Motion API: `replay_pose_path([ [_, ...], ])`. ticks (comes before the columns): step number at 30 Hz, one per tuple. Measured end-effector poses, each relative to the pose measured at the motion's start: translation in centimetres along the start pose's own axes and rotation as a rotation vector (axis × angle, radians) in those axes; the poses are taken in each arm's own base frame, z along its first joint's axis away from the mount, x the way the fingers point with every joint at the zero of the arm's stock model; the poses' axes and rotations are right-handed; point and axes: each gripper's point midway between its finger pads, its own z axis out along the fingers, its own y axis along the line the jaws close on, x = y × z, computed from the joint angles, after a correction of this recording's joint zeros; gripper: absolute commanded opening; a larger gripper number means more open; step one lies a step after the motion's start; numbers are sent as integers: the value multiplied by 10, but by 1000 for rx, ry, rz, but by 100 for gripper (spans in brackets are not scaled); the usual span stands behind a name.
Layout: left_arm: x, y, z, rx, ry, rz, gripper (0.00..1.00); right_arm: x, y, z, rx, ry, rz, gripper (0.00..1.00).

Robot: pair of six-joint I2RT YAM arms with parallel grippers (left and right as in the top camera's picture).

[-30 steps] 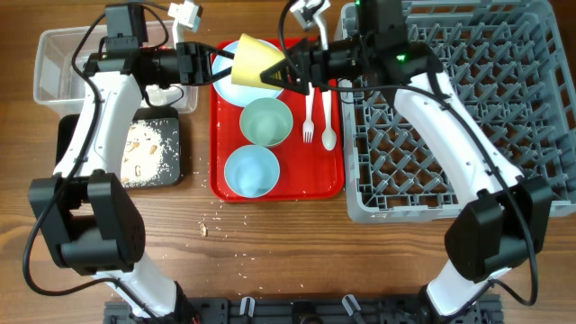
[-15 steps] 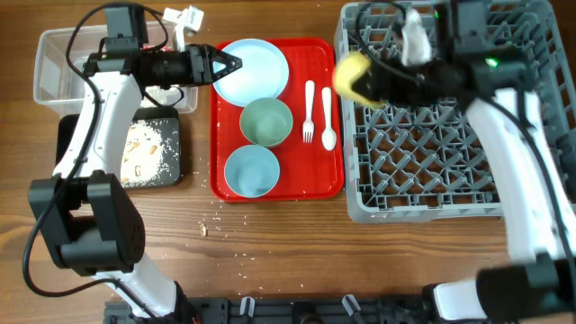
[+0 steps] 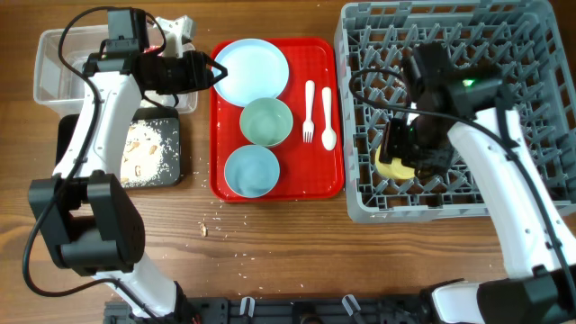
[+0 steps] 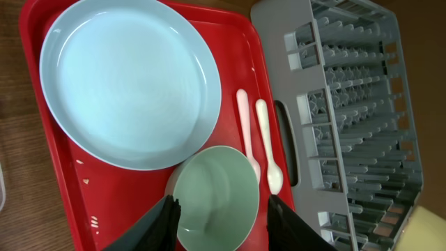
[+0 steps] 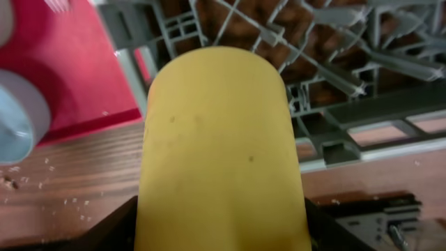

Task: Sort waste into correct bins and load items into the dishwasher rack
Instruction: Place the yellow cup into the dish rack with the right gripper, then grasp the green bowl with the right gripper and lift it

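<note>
Yellow cup [image 3: 393,167] — gripped by the right gripper [image 3: 402,155], above the dishwasher rack [image 3: 531,54] near its tray-side edge, not yet released; plate [image 3: 255,70], mint bowl [image 3: 266,121], pale blue bowl [image 3: 251,171], fork [image 3: 308,112] and spoon [image 3: 328,117] unloaded on the red tray [image 3: 297,184] — left gripper [image 3: 216,69] fingers spread, empty; food scraps [image 3: 144,148] in the black tray [image 3: 175,175]; no legible writing.

This is a robotics test bench dressed as a dish-clearing station. Two white-and-black robot arms, the left arm [image 3: 94,126] and the right arm [image 3: 504,193], rise with trailing cables from a black mounting rail [image 3: 297,312] at the near edge of a wood-grain table [image 3: 288,252]. On the table sit a grey dishwasher rack [image 3: 432,209] to the right, a red serving tray [image 3: 301,175] in the middle, and a clear tub [image 3: 49,67] and black tray [image 3: 65,148] to the left.
</note>
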Motion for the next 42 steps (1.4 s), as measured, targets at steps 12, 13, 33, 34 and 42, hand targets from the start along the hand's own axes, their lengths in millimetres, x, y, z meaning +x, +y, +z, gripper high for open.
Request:
replay_pose_path([
  [12, 1, 3, 0, -15, 5, -5, 42, 10, 2, 60, 5, 120, 9, 69],
  [13, 2, 3, 0, -16, 7, -7, 41, 11, 2, 62, 8, 128, 11, 71],
  [33, 0, 9, 0, -51, -3, -1, 38, -104, 93, -42, -287, -413, -139, 75],
  [34, 0, 10, 0, -59, -3, -2, 38, -108, 105, -40, -303, -429, -160, 74],
  [42, -4, 26, -21, -238, -36, 11, 42, -123, 189, 82, -299, -281, -297, 64],
])
